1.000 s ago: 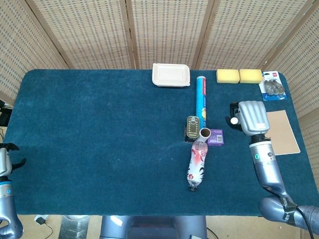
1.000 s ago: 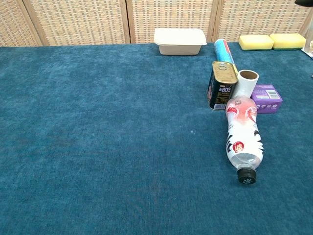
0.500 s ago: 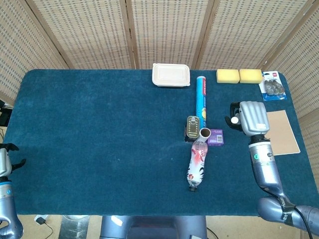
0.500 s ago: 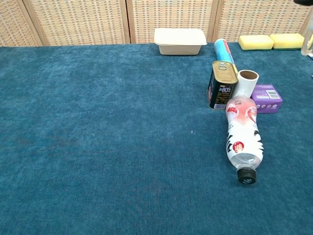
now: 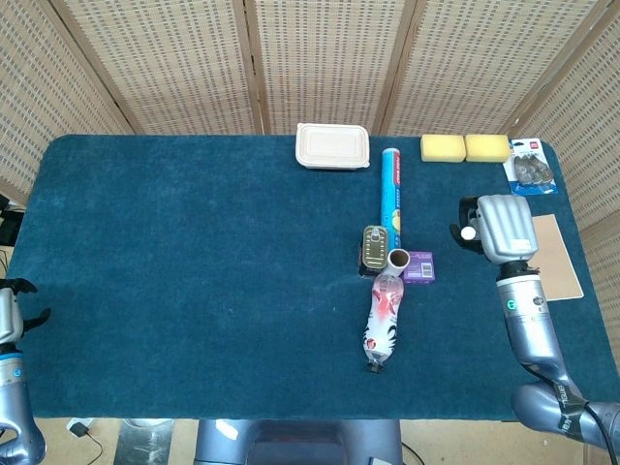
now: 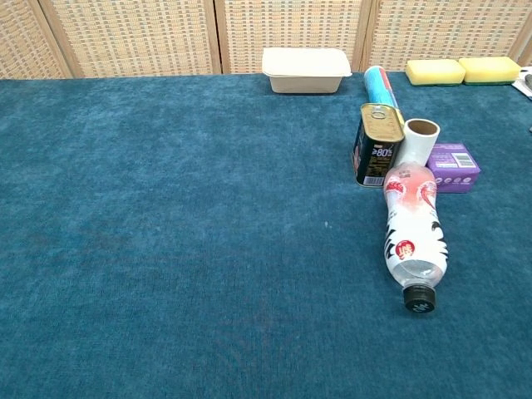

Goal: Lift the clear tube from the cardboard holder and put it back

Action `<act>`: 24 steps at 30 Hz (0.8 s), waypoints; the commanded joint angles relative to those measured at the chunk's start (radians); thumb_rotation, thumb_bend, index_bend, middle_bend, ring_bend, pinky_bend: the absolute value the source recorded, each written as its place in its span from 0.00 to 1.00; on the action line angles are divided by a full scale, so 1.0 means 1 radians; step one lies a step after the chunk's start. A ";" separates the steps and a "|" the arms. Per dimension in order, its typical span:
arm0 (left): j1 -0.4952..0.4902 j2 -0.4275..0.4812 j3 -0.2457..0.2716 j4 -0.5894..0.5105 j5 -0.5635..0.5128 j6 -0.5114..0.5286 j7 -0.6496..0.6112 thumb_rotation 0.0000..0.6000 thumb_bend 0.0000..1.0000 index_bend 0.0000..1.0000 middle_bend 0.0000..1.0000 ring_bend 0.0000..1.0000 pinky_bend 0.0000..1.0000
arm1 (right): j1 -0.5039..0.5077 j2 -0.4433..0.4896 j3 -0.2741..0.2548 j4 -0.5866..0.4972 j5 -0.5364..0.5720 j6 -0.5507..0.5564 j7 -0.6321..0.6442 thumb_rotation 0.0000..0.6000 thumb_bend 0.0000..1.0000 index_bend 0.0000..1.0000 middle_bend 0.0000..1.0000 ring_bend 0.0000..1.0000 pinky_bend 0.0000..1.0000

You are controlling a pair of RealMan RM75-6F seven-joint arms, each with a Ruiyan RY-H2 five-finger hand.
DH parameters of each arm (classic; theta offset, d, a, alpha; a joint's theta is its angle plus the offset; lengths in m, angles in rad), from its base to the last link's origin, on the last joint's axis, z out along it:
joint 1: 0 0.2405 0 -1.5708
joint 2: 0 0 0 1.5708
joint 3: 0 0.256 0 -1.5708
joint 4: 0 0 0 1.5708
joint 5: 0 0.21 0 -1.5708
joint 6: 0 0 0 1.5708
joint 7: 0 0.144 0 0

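A clear plastic bottle (image 5: 383, 320) (image 6: 413, 231) with a red and white label lies on the blue table, black cap toward the near edge. Its base touches a short cardboard roll (image 5: 398, 259) (image 6: 418, 138) that stands tilted just behind it. My right hand (image 5: 500, 229) hovers to the right of the roll and well apart from it, back upward, thumb sticking out left, a clear tube in it. My left hand (image 5: 12, 312) shows only at the near left edge of the head view, fingers spread and empty.
A tin can (image 5: 375, 244) (image 6: 378, 145) and a purple box (image 5: 419, 266) (image 6: 454, 166) flank the roll. A blue tube (image 5: 390, 194) lies behind them. Further back are a white lidded container (image 5: 332, 145), yellow sponges (image 5: 465, 147) and a blister pack (image 5: 530, 167). A brown card (image 5: 552, 260) lies at the right.
My right hand has drifted to the right, away from the cardboard roll. The bottle, the roll and the left hand have not moved.
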 commanded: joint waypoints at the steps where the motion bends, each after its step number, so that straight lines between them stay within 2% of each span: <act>1: 0.002 0.001 0.002 0.000 0.002 0.002 -0.006 1.00 0.16 0.48 0.44 0.25 0.34 | 0.045 -0.025 0.080 0.126 0.186 -0.052 -0.018 1.00 0.39 0.79 1.00 1.00 0.88; 2: 0.002 0.001 0.002 0.000 0.002 0.000 -0.006 1.00 0.16 0.48 0.44 0.25 0.34 | 0.028 -0.028 0.073 0.085 0.165 -0.028 -0.002 1.00 0.39 0.79 1.00 1.00 0.88; 4: -0.001 0.001 0.000 0.003 -0.001 -0.006 -0.003 1.00 0.16 0.48 0.45 0.25 0.34 | -0.015 -0.015 0.012 -0.007 0.045 0.011 0.015 1.00 0.39 0.79 1.00 1.00 0.88; 6: -0.005 -0.001 -0.003 0.006 -0.006 -0.014 0.007 1.00 0.16 0.48 0.45 0.25 0.34 | -0.061 0.020 -0.083 -0.084 -0.128 0.045 -0.003 1.00 0.39 0.79 1.00 1.00 0.88; 7: -0.006 -0.001 -0.004 0.006 -0.007 -0.015 0.009 1.00 0.16 0.48 0.45 0.25 0.34 | -0.064 0.029 -0.095 -0.088 -0.154 0.041 -0.006 1.00 0.39 0.79 1.00 1.00 0.88; 8: -0.006 -0.001 -0.004 0.004 -0.006 -0.014 0.010 1.00 0.16 0.48 0.45 0.25 0.34 | -0.056 0.046 -0.086 -0.077 -0.147 0.021 -0.002 1.00 0.39 0.79 1.00 1.00 0.88; 9: -0.003 0.000 -0.001 0.000 -0.002 -0.004 0.004 1.00 0.16 0.48 0.45 0.25 0.34 | -0.005 0.037 0.022 0.055 0.016 -0.002 -0.009 1.00 0.39 0.79 1.00 1.00 0.88; 10: 0.001 0.001 0.001 -0.002 0.002 0.002 -0.002 1.00 0.16 0.48 0.45 0.25 0.34 | 0.049 0.005 0.083 0.149 0.161 -0.064 -0.030 1.00 0.39 0.79 1.00 1.00 0.88; 11: 0.002 0.001 0.002 -0.001 0.004 0.003 -0.005 1.00 0.16 0.48 0.45 0.25 0.34 | 0.067 -0.010 0.106 0.170 0.214 -0.073 -0.039 1.00 0.39 0.79 1.00 1.00 0.88; 12: 0.001 0.001 0.002 0.000 0.004 0.002 -0.005 1.00 0.16 0.48 0.45 0.25 0.34 | 0.070 -0.019 0.115 0.155 0.222 -0.061 -0.036 1.00 0.39 0.79 1.00 1.00 0.88; 14: 0.000 0.001 0.001 0.002 0.002 -0.003 -0.004 1.00 0.16 0.48 0.45 0.25 0.34 | 0.050 -0.024 0.087 0.082 0.145 -0.020 -0.024 1.00 0.39 0.79 1.00 1.00 0.88; 15: -0.002 0.000 0.000 0.004 0.000 -0.006 -0.001 1.00 0.16 0.48 0.45 0.25 0.34 | 0.035 -0.018 0.048 0.032 0.071 -0.011 -0.025 1.00 0.39 0.79 1.00 1.00 0.88; 17: -0.007 0.000 -0.003 0.005 -0.004 -0.014 0.008 1.00 0.16 0.48 0.45 0.25 0.34 | -0.022 0.019 -0.071 -0.091 -0.136 0.014 -0.023 1.00 0.38 0.79 1.00 1.00 0.88; 18: -0.007 0.000 -0.003 0.005 -0.005 -0.014 0.009 1.00 0.16 0.48 0.45 0.25 0.34 | -0.031 0.029 -0.082 -0.104 -0.162 0.015 -0.011 1.00 0.38 0.79 1.00 1.00 0.88; 20: -0.005 0.000 -0.002 0.003 -0.003 -0.010 0.007 1.00 0.16 0.48 0.45 0.25 0.34 | -0.026 0.039 -0.045 -0.071 -0.105 -0.002 0.032 1.00 0.38 0.79 1.00 1.00 0.88; 22: -0.002 0.001 0.000 0.001 0.000 -0.005 0.001 1.00 0.16 0.48 0.45 0.25 0.34 | 0.001 0.020 0.022 0.010 0.015 -0.023 0.054 1.00 0.38 0.79 1.00 1.00 0.88; 24: 0.000 0.001 0.002 0.002 0.003 -0.001 -0.006 1.00 0.16 0.48 0.45 0.25 0.34 | 0.027 -0.011 0.072 0.074 0.156 -0.026 0.016 1.00 0.39 0.79 1.00 1.00 0.88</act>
